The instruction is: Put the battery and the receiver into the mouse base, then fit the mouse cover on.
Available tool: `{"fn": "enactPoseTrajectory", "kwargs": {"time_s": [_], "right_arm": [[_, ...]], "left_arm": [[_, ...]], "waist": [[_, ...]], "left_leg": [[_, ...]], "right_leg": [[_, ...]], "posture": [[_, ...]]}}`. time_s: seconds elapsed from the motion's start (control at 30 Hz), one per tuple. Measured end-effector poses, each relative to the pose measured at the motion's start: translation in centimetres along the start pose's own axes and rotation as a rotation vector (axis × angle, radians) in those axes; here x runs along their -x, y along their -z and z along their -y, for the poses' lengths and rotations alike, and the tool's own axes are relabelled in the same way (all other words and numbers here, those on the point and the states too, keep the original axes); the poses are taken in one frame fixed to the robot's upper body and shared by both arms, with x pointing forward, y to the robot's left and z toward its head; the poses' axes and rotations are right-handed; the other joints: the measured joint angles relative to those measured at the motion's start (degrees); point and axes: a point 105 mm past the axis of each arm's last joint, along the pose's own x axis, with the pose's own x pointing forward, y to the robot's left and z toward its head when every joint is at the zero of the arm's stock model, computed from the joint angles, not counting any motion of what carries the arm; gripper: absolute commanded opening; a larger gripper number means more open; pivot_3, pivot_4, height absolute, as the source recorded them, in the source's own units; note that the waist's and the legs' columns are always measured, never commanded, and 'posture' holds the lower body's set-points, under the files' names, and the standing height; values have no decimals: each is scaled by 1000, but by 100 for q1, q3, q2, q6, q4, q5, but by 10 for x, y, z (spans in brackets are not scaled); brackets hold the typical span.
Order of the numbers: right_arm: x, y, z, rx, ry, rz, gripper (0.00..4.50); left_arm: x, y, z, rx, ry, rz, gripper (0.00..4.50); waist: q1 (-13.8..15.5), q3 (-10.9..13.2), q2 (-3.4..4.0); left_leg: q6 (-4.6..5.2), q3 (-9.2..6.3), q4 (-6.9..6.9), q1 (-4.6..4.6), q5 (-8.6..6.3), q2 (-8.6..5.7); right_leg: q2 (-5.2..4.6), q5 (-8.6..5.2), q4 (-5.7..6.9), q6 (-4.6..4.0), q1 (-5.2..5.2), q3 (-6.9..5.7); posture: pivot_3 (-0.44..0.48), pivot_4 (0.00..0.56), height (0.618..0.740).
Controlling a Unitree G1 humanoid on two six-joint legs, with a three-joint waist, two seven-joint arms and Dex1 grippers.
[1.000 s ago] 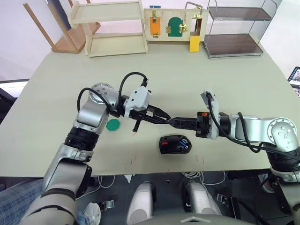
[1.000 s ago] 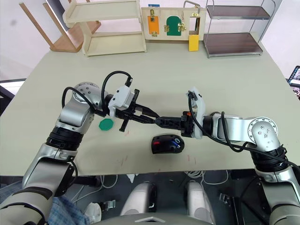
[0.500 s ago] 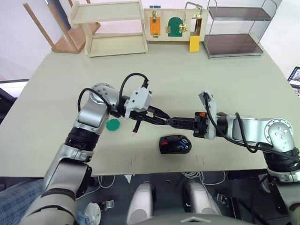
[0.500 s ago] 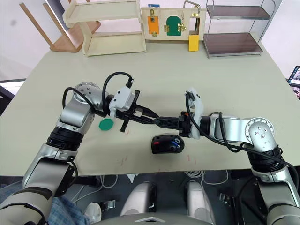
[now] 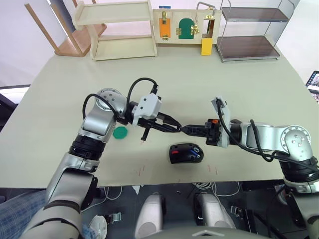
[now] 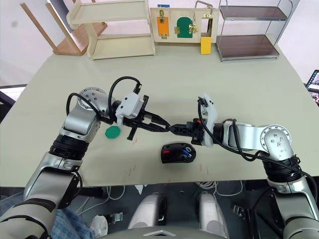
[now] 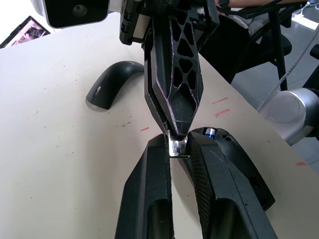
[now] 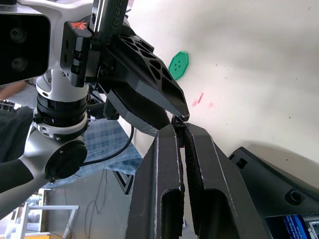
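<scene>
Mid-air handoff above table [image 5: 239, 84]: left gripper [image 7: 178, 144] and right gripper [image 5: 186, 130] tip to tip, both nearly closed on small silver receiver [image 7: 175, 148]. Mouse base [image 5: 186, 153] below, battery [image 7: 210, 132] seated inside. Mouse cover [image 7: 112, 83] apart on table. Risk: mistimed release, receiver drops or skews, misses base.

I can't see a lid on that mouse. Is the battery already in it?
Yes. The blue battery sits in the open mouse base; the mouse cover lies apart on the table.

No lettering, label, brand or number can be read on anything.
</scene>
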Motion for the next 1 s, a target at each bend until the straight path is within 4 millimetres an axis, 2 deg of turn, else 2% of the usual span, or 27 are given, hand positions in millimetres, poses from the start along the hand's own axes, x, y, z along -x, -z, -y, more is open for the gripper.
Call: {"fn": "enactPoseTrajectory", "kwargs": {"time_s": [0.23,0.27,0.3,0.33,0.37,0.43,0.53,0.7,0.73,0.77,0.9,0.93,0.97,1.0], "right_arm": [[0,1,1,-1,3,-3,95],[0,1,1,-1,3,-3,0],[0,1,0,0,0,-3,0],[0,1,-1,2,-5,-3,0],[0,1,-1,3,-5,-3,0],[0,1,-1,2,-5,-3,0],[0,1,-1,2,-5,-3,0],[6,4,3,4,12,-4,0],[15,4,5,27,35,-3,0],[15,4,5,29,37,-3,0],[49,-1,6,112,87,33,0],[50,-1,5,114,86,33,0],[50,0,4,132,83,29,0],[58,10,5,198,100,2,0]], "left_arm": [[-1,2,0,-6,3,-2,93],[-1,2,0,-7,2,-1,1108],[-1,4,0,-4,1,-7,1430],[-1,6,0,6,-2,-13,1545],[0,9,0,17,-4,-20,2294],[-1,10,0,20,-3,-19,3008],[-3,11,-1,25,-7,-9,4424],[-3,11,-1,25,-11,-11,4424],[-1,12,0,31,-17,-14,4424],[-1,12,0,31,-18,-14,4424],[4,26,12,106,-43,-23,4424],[4,26,12,108,-43,-23,4424],[4,25,12,108,-43,-21,4424],[1,21,15,98,-39,-11,4424]], "waist": [[0,0,0],[0,0,0],[0,0,0],[0,0,0],[0,0,0],[0,0,0],[1,0,0],[10,0,0],[7,0,0],[6,0,0],[8,3,1],[-4,3,1],[-3,3,2],[16,2,3]], "left_leg": [[0,0,0,0,0,0],[0,0,0,0,0,0],[0,0,0,0,0,0],[0,0,0,1,0,0],[0,0,0,0,0,0],[0,0,0,0,0,0],[0,1,0,0,0,0],[0,-1,0,-1,0,0],[1,3,0,-2,0,-1],[1,3,0,-2,-1,-1],[10,1,-1,-2,-6,1],[10,2,0,1,-6,2],[10,1,0,1,-6,2],[10,-3,-1,1,-6,3]], "right_leg": [[0,0,0,0,0,0],[0,0,0,0,0,0],[0,0,0,0,0,0],[0,0,1,0,0,0],[0,0,1,0,0,0],[0,0,0,0,0,0],[0,0,0,0,0,0],[-1,0,0,0,0,-1],[-4,0,-2,0,0,2],[-4,0,-1,0,0,2],[-3,-1,-4,1,0,0],[0,-1,-2,1,0,2],[2,-1,-1,0,-1,1],[2,-2,-1,-1,0,-1]], "posture": [[0,150,740],[0,150,740],[0,150,740],[0,150,740],[0,150,740],[0,150,740],[0,150,740],[0,150,740],[0,150,740],[0,150,740],[0,150,740],[0,150,740],[0,150,740],[0,150,740]]}}
